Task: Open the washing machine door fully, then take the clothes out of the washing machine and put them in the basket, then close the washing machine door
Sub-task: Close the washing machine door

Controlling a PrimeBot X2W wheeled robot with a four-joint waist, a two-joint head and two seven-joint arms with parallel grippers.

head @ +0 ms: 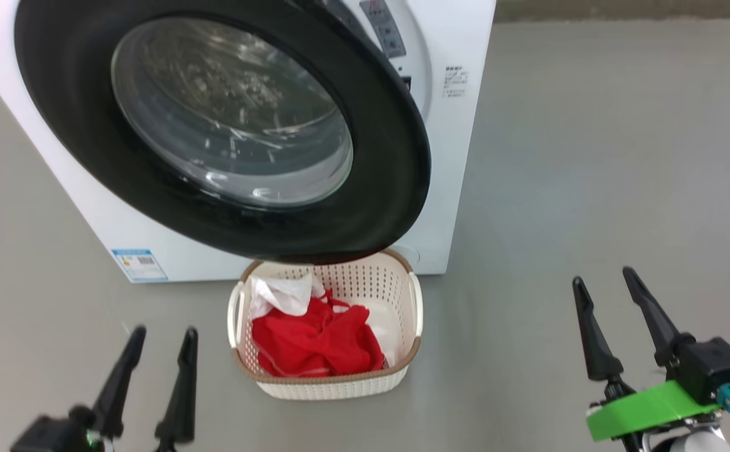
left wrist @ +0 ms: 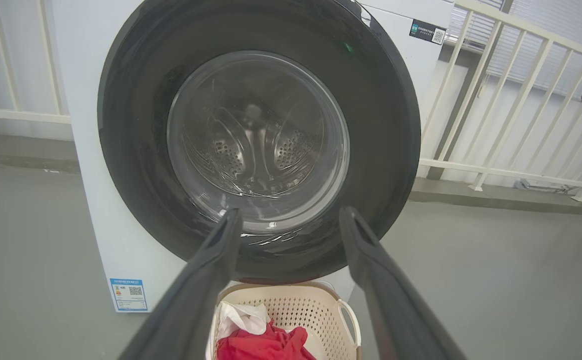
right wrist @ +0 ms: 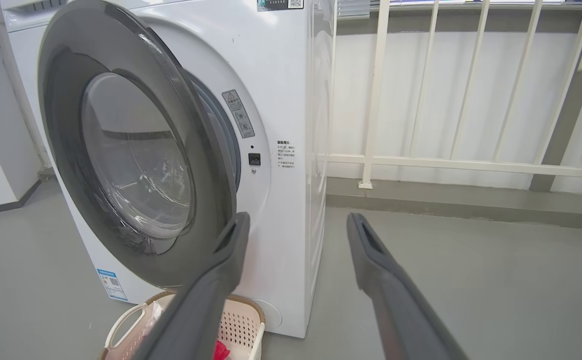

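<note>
Although the door (head: 233,119) takes up much of the head view, its top is cut off by the frame, and its lower rim overhangs and hides the far rim of the basket (head: 333,378). The basket stands on the floor (head: 590,157) just in front of the washing machine (head: 459,163). The clothes (head: 317,344) lie inside it, a red heap with a white cloth (head: 284,294) at its far left. Through the glass the drum (left wrist: 255,150) shows as steel with holes, and reflections make its bottom hard to make out.

The door is hinged on the robot's left, with its free edge swung out toward the robot. The left wrist view meets it nearly face-on, so it looks shut. The right wrist view, from the side, shows the gap behind it and the latch hole (right wrist: 254,158) on the white front. In that view the basket is cut off by the bottom edge and partly behind a finger.

The left hand (head: 164,331) and the right hand (head: 603,276) hang over the floor on either side of the basket, each with fingers apart and empty.
</note>
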